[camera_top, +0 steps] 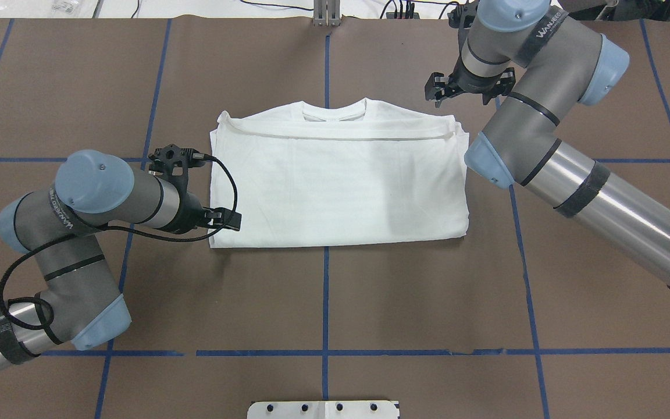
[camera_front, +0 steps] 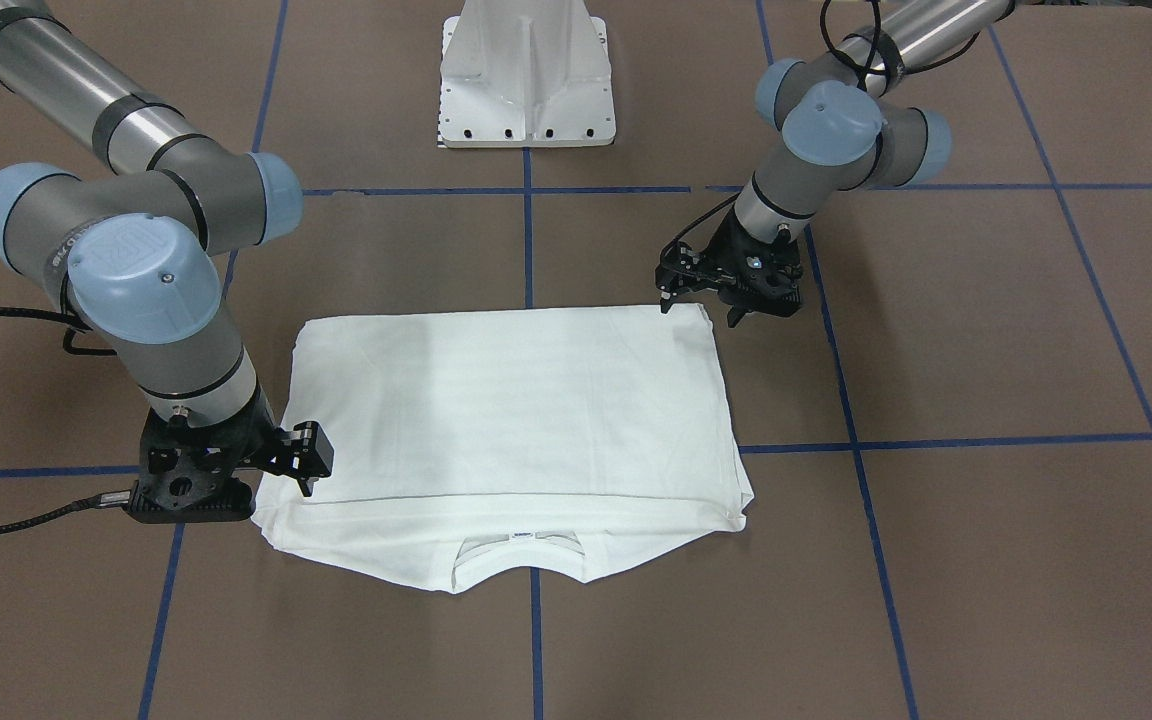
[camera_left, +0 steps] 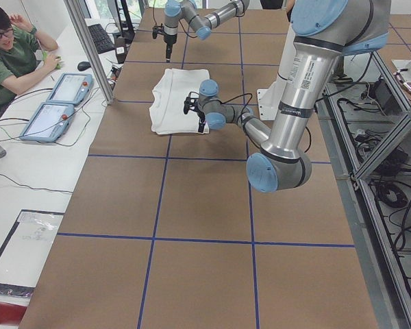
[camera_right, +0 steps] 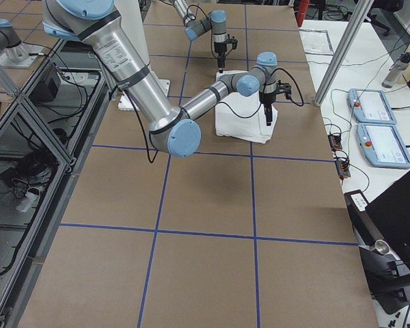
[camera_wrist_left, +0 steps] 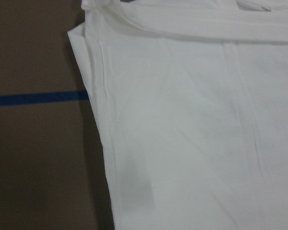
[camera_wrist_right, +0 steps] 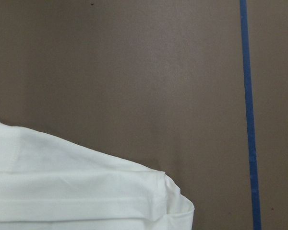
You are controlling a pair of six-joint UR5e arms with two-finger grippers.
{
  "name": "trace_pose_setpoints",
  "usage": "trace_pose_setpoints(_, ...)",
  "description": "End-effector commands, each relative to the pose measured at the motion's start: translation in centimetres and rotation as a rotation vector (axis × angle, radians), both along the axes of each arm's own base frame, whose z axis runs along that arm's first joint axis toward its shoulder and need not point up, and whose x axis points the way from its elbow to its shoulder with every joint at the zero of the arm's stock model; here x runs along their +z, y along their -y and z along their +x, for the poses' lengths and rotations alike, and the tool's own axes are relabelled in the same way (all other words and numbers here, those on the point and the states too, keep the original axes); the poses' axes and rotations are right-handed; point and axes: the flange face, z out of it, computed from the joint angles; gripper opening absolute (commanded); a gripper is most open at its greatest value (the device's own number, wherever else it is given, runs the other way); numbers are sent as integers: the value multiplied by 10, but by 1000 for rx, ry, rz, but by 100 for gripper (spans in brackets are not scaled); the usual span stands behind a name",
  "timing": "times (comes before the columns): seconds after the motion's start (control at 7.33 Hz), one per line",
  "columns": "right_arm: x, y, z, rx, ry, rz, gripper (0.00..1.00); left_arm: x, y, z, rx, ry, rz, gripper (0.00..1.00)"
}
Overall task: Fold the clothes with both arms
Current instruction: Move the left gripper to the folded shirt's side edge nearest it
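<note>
The shirt [camera_top: 335, 180] lies folded flat on the table [camera_top: 370, 291], 2 grippers at opposite corners: the left gripper [camera_front: 703, 310] parted and empty, the right gripper [camera_front: 306, 475] parted and empty too. Between folds, likely; next, the left gripper alone pinches its corner.

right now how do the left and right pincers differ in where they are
The left pincer hangs over the corner of the T-shirt nearest the robot; the right pincer is by the diagonally opposite corner. Left overlaps the cloth edge; right sits mostly over bare table. Both point down, lifting nothing.
</note>
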Motion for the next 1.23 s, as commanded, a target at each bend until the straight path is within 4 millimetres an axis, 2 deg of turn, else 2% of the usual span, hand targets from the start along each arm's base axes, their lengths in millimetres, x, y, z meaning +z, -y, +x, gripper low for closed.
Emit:
trace_pose_setpoints(0.0,0,-1,-1,-1,1,1,100,4,-2,3,1,6,-5,89)
trace_pose_setpoints(0.14,-1,-1,0,-1,2,2,100,6,-2,3,1,9,-6,88)
trace_pose_setpoints(0.41,-6,-3,1,0,8,11,100,4,-2,5,-9,3,-24,60)
trace_pose_setpoints(0.82,-5,-4,2,0,8,11,100,3,-3,6,-8,3,-26,59)
trace_pose_setpoints(1.09,0,-5,2,-1,5,6,100,5,-6,8,-2,7,-28,52)
